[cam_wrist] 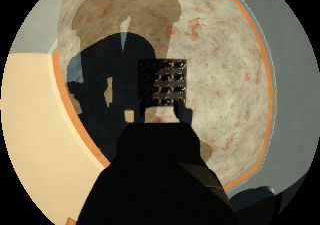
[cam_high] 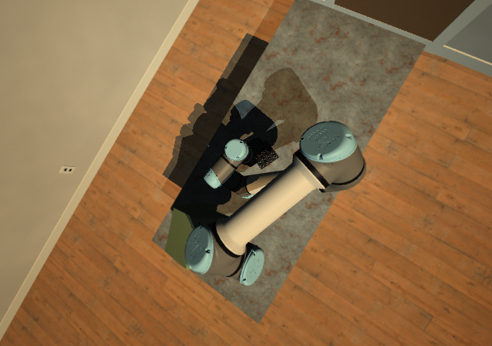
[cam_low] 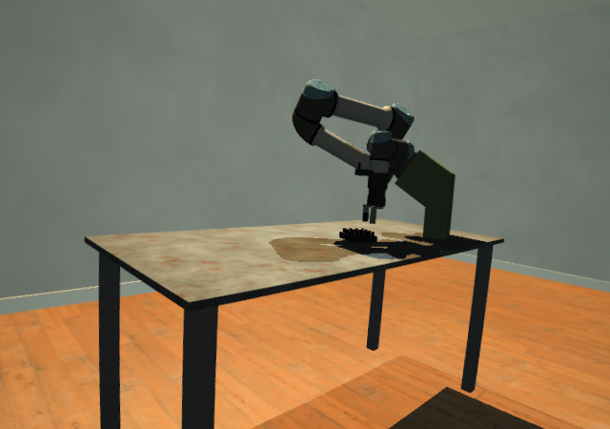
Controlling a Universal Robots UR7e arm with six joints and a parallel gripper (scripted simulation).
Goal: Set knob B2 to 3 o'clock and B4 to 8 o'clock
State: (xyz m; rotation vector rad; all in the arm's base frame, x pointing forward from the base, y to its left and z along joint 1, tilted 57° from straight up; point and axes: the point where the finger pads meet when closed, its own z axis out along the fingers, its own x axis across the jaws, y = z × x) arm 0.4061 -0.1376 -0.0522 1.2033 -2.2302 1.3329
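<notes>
The knob box (cam_high: pixel 266 159) (cam_low: pixel 357 234) (cam_wrist: pixel 162 80) is a small dark box with rows of knobs. It stands on the table (cam_high: pixel 337 68) (cam_low: pixel 207 259) in the arm's shadow. Its knob lines and printed names are too small and dark to read. My gripper (cam_low: pixel 369 214) (cam_wrist: pixel 159 105) is open and empty. It hangs a short way above the box, over its right part in the exterior view. In the top-down view the wrist hides the fingers and part of the box.
The arm's green base block (cam_low: pixel 433 193) (cam_high: pixel 178 231) stands at the table's far end in the exterior view, close to the box. The arm's elbow (cam_high: pixel 331 144) reaches out over the table's right edge. Wooden floor (cam_high: pixel 417 215) surrounds the table.
</notes>
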